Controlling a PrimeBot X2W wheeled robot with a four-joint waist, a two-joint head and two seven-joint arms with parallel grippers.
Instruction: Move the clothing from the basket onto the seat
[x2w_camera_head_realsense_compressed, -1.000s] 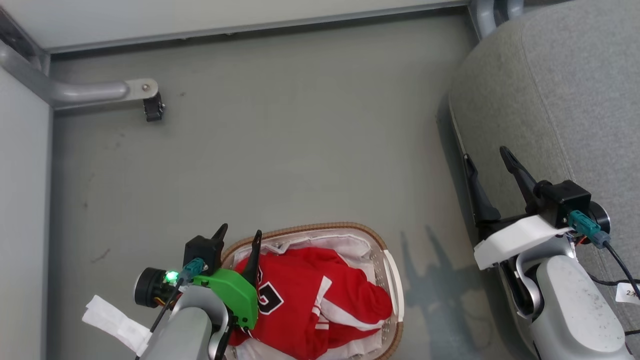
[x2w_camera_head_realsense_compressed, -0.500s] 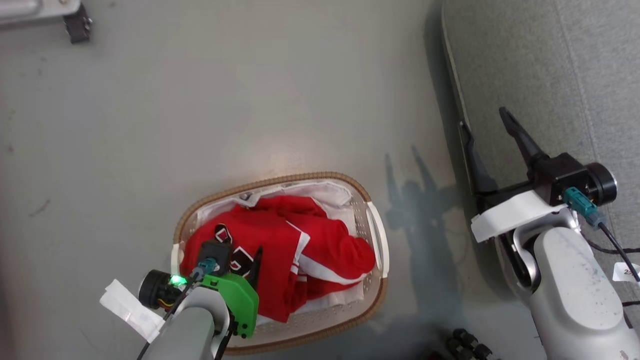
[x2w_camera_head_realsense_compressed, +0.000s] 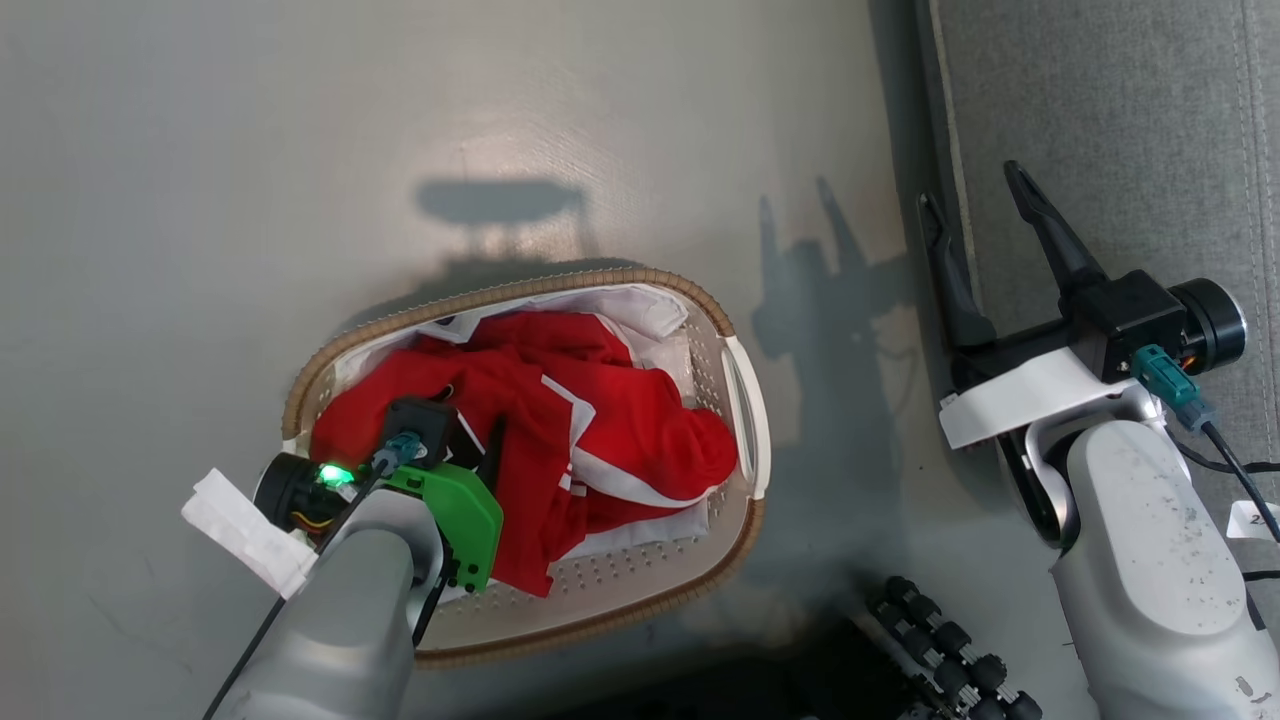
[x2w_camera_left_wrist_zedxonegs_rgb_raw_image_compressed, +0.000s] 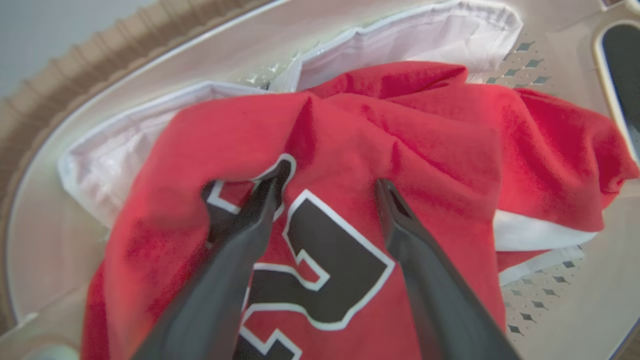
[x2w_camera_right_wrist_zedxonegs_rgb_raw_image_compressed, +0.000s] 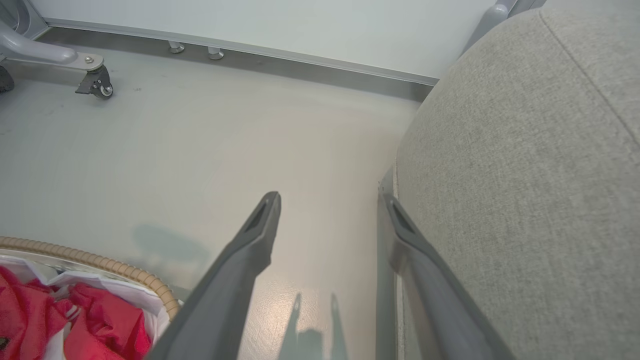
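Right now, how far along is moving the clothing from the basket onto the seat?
Done: nothing; the visible part of the grey fabric seat bears no garment. In hand: the open left hand straddles the printed number on the bright red jersey clothing, all inside the oval white perforated plastic basket. Left: grip, lift, carry over. The open right hand hangs by the seat's edge, holding nothing.

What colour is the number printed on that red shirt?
The number is black, outlined in white, clearest in the left wrist view.
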